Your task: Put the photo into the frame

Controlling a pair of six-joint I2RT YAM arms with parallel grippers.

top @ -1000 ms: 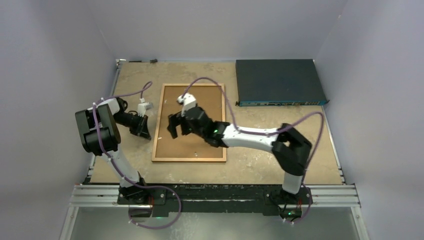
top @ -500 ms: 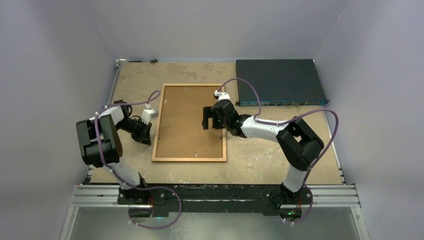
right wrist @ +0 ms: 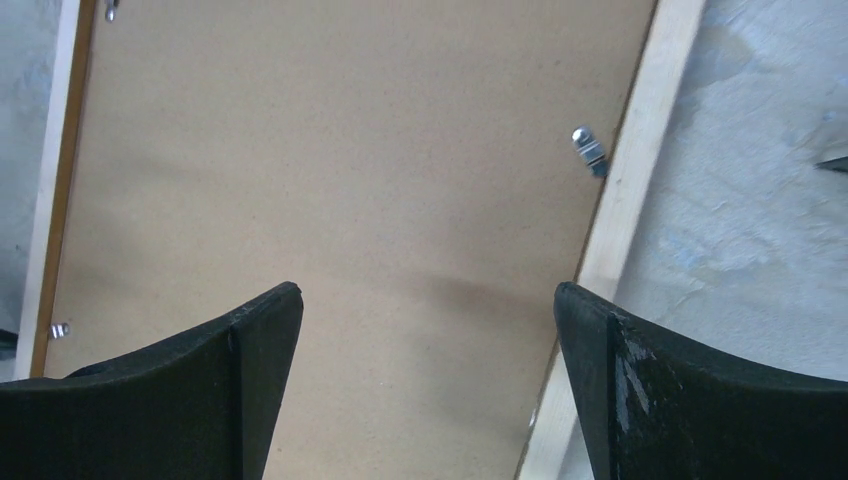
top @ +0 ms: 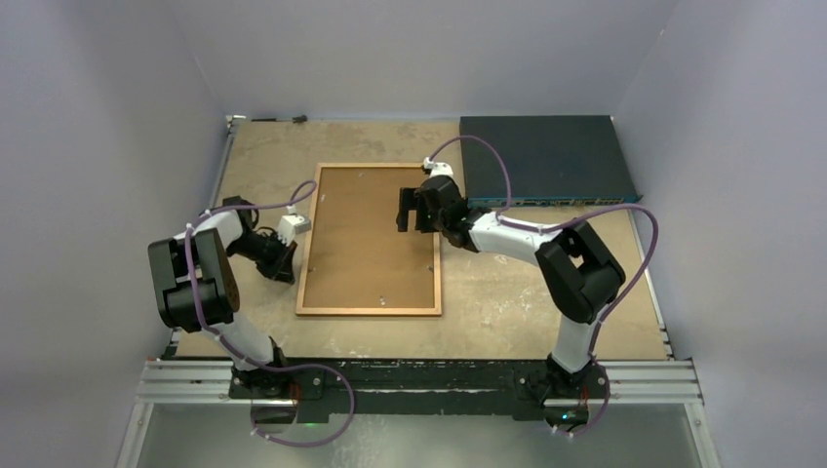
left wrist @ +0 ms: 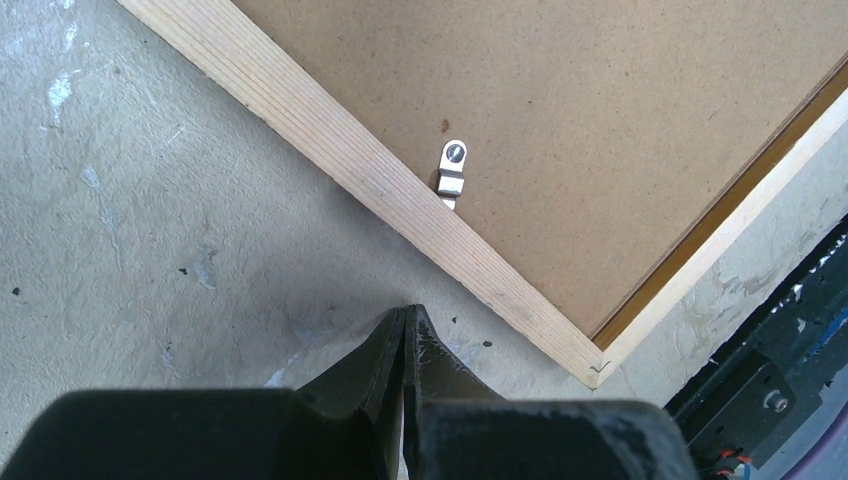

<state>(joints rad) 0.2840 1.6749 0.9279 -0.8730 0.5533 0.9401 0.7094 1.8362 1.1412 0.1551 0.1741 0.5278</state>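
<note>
1. Top view: the frame lies flat in the middle of the table, back side up, with a brown backing board filling it. A dark blue box sits at the far right corner, near the frame but apart from it. The left gripper is low beside the frame's left edge. The right gripper hangs over the frame's far right part, its jaws spread wide and holding nothing
2. Left wrist view: the left gripper is pinched fully together with nothing between its fingers. Its tips are over bare table, just short of the frame's pale wooden edge and near one corner. A small metal clip sits on the backing board against that edge
3. Right wrist view: the right gripper is spread wide above the backing board, empty. One finger is over the board and the other is over the frame's edge. Another clip lies against this edge
</note>
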